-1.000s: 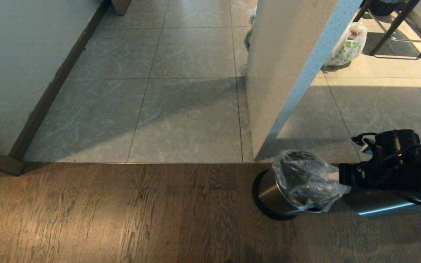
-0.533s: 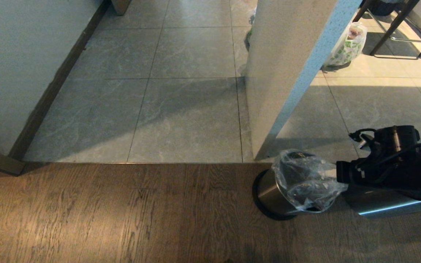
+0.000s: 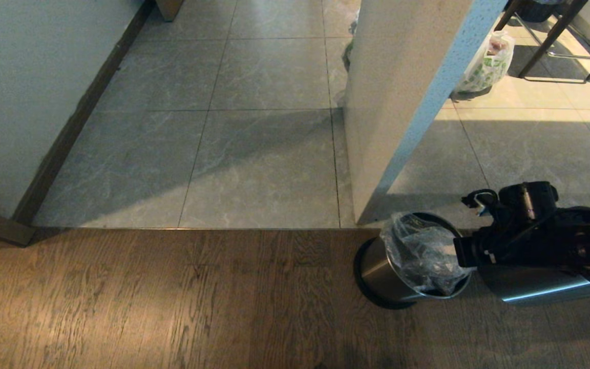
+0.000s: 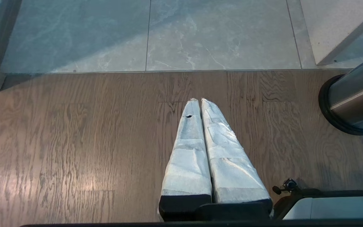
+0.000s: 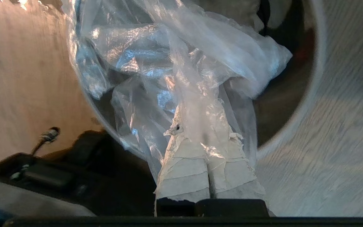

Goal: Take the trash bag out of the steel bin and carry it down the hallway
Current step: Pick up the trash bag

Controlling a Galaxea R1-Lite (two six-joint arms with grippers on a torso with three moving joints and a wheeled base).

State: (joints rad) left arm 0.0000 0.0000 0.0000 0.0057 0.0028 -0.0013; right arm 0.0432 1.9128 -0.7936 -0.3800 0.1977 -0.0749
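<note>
Because my right gripper (image 5: 203, 132) has its taped fingers (image 5: 184, 170) pinched together on a fold of the trash bag (image 5: 181, 75), the thin clear film bunches up and drapes over them in the right wrist view. I grip it near the mouth, I judge, so that a lift draws the whole liner out rather than tearing one side. In the head view that gripper (image 3: 461, 251) sits at the lower right of the frame, right at the bin's rim, with the trash bag (image 3: 420, 251) puffed up above the opening and its lower part inside.

Around the bag stands the steel bin (image 3: 377, 269), upright on the wooden floor (image 3: 172, 297) in the lower right of the head view, just below the foot of a pale pillar (image 3: 392, 102). The bag is not yet free of it, so the removal step is in hand and the carrying has not begun.

My left gripper (image 4: 200, 107) hangs parked over the wood with its wrapped fingers pressed shut on nothing, the bin's black base (image 4: 329, 115) off at the right edge of its view; one arm is enough for so light a load.

Beyond the wood, the grey tiles of the hallway (image 3: 254, 128) fill the upper left and centre of the head view, which is where the bag must go. A white shopping bag with green print (image 3: 487, 64) lies at the upper right, no part of my job.
</note>
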